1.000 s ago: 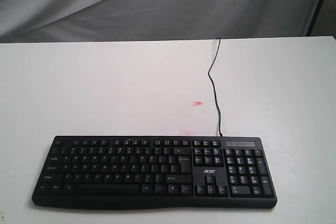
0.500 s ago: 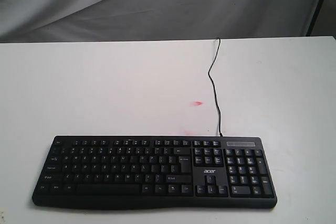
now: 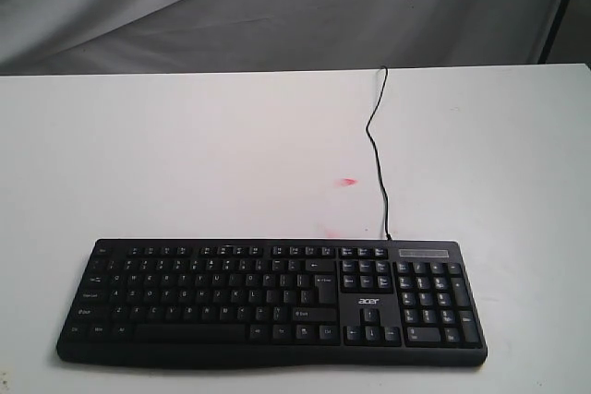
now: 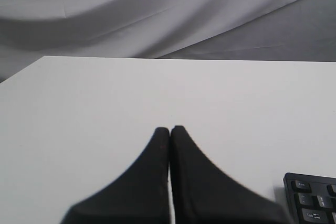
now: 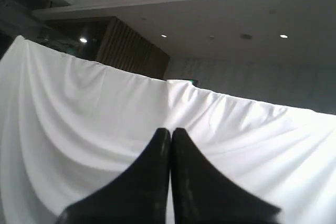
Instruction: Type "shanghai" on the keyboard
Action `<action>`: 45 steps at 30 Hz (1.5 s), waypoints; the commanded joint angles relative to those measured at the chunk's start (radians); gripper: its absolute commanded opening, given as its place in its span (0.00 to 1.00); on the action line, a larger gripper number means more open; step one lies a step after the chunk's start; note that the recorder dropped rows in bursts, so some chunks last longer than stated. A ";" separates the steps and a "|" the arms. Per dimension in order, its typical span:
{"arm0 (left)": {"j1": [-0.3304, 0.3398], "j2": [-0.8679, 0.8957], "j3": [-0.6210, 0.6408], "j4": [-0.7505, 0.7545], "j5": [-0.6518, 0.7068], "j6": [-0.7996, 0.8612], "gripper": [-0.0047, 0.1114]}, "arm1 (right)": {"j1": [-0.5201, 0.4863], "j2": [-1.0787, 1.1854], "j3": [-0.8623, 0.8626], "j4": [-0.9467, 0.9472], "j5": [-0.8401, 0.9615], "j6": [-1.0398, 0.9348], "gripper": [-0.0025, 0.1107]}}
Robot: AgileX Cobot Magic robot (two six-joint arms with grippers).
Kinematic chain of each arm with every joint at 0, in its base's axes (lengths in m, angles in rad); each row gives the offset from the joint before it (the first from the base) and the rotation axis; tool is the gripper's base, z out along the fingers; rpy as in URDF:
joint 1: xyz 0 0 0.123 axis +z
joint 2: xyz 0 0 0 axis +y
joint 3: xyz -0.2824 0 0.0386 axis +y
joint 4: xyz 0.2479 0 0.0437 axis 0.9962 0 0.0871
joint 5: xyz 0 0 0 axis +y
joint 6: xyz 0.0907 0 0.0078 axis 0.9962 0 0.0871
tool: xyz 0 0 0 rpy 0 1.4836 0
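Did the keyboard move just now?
No. The keyboard lies exactly where it was, same gap from the pink mark on the table.

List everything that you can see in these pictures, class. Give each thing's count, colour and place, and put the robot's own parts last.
keyboard: one, black with white legends, on the table at the bottom of the exterior view
cable: one, thin, black, from the keyboard's back edge across the table to its far edge
marks: two, red-pink, on the table behind the keyboard, one bright and one faint
table: one, white, under it all
cloth: one, grey-white, draped behind the table
pole: one, dark, slanted, beyond the table's far right corner, only partly seen
left gripper: one, black, shut, over bare table beside the keyboard's corner
right gripper: one, black, shut, aimed at the cloth, not the table
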 commanded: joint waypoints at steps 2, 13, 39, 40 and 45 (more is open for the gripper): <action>-0.004 -0.005 0.005 -0.001 -0.006 -0.001 0.05 | -0.180 -0.029 0.014 -0.246 0.124 0.298 0.02; -0.004 -0.005 0.005 -0.001 -0.006 -0.001 0.05 | -0.394 -0.178 0.262 -0.379 0.082 0.479 0.02; -0.004 -0.005 0.005 -0.001 -0.006 -0.001 0.05 | -0.473 -0.522 0.729 -0.489 0.039 0.724 0.02; -0.004 -0.005 0.005 -0.001 -0.006 -0.001 0.05 | -0.473 -0.536 0.746 -0.489 0.039 0.724 0.02; -0.004 -0.005 0.005 -0.001 -0.006 -0.001 0.05 | -0.473 -0.595 0.825 -0.507 0.039 0.724 0.02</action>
